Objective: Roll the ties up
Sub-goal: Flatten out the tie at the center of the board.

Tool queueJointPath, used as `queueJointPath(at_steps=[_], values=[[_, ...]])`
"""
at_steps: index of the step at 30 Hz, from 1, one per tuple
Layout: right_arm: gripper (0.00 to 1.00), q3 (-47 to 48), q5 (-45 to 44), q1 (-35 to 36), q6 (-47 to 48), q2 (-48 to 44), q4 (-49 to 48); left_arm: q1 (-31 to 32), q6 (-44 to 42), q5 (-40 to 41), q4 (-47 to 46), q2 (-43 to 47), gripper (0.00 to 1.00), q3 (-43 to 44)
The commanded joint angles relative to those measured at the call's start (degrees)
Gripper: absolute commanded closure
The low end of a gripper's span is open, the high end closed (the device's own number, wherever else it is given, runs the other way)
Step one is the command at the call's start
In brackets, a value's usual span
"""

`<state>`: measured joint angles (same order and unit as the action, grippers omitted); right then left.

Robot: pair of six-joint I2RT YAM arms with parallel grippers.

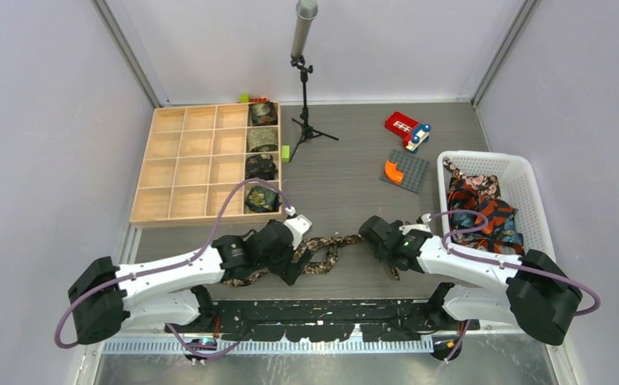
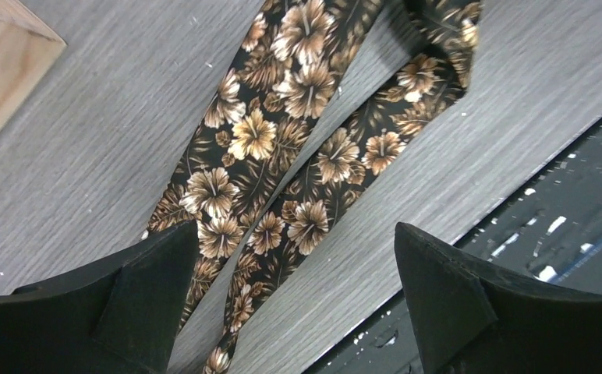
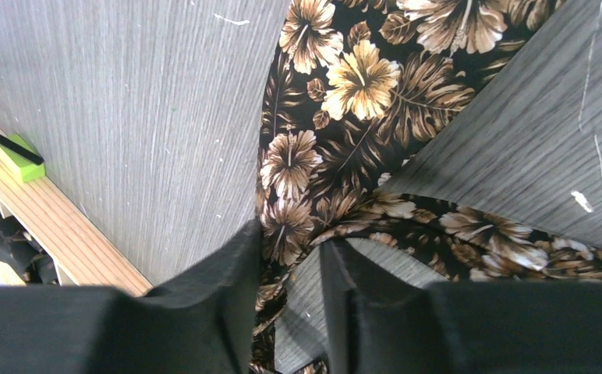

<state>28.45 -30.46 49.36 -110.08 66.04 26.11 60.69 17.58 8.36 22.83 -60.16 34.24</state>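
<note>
Only the wrist views tell: left gripper (image 2: 294,241) spread above the floral tie (image 2: 255,136) (right gripper (image 3: 290,243) pinches its fabric).

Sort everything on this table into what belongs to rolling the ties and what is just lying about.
Belongs to the job: floral tie, rolled ties, wooden tray holding them, loose ties, white basket.
Lying about: microphone stand, red toy, grey baseplate, green block.
</note>
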Motion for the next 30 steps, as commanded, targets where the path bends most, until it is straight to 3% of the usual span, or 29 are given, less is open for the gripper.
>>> queueJointPath(at_steps=[1, 4, 6, 14, 24, 30], values=[[0.76, 1.93, -6.34, -1.04, -0.18, -0.72, 3.24, 0.93, 2.07, 2.42, -2.51, -4.89, 0.00, 1.73], [0.94, 2.70, -6.27, -3.81, 3.60, -1.94, 4.72, 1.54, 0.31, 2.48, -4.46, -8.28, 0.00, 2.08], [0.99, 4.03, -6.21, -5.50, 6.32, -2.51, 6.52, 2.24, -1.56, 2.45, -5.97, -9.97, 0.00, 2.31], [1.00, 9.97, -6.23, -8.26, 16.51, -3.53, 10.83, 2.90, -7.00, 2.78, -10.38, -15.80, 0.00, 3.23], [1.00, 12.30, -4.87, -9.61, 22.19, -5.79, 12.00, 2.19, -9.48, 5.00, -9.87, -26.35, 0.01, 7.91], [1.00, 12.49, -3.28, -10.31, 23.57, -7.14, 11.98, -6.79, -9.98, -7.41, -10.86, -29.80, 0.20, 8.73]])
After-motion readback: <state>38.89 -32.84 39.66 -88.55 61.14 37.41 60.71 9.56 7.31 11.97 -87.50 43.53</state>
